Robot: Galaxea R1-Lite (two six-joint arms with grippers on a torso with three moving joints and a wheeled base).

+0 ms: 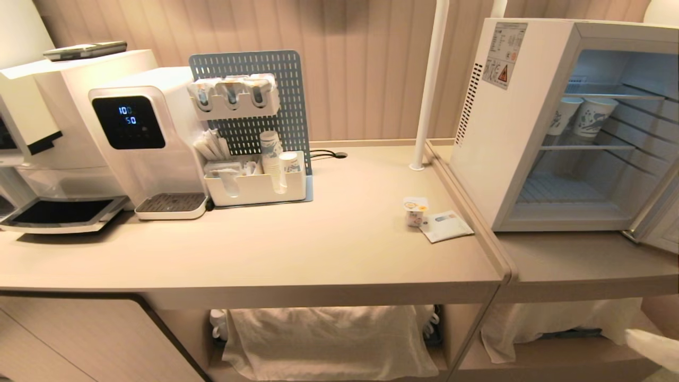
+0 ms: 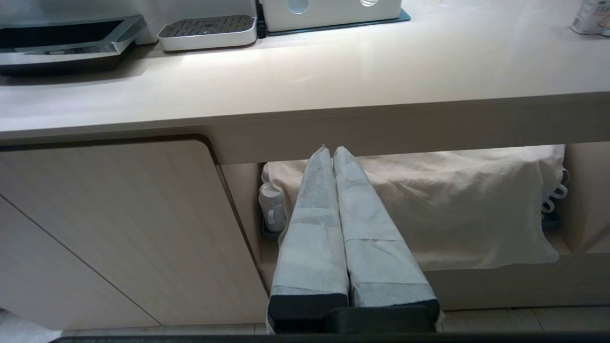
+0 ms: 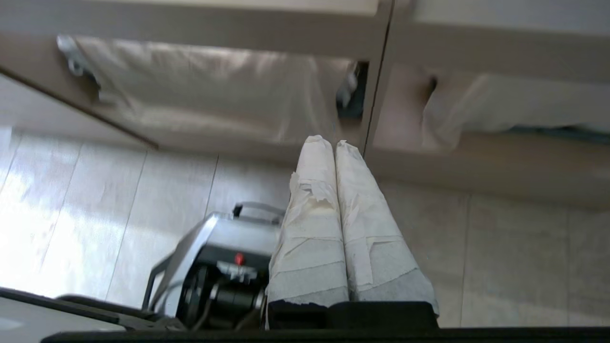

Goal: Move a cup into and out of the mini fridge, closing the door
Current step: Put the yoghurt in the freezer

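Below the counter edge, the tape-wrapped right gripper point(image 3: 335, 147) is seen clenched and empty, the left gripper point(image 2: 332, 152) likewise; the small white foil-lidded cup point(image 1: 415, 211) stands on the beige countertop point(image 1: 318, 249) beside a paper sachet point(image 1: 446, 225), near the open white mini fridge point(image 1: 536, 127). A careless approach could tip the cup or catch the sachet.

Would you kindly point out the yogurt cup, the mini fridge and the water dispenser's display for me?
cup point(image 1: 415, 211), head view, on its printed side wall.
mini fridge point(image 1: 490, 143), head view, on its white side panel.
water dispenser's display point(image 1: 128, 122), head view, on the dark screen.
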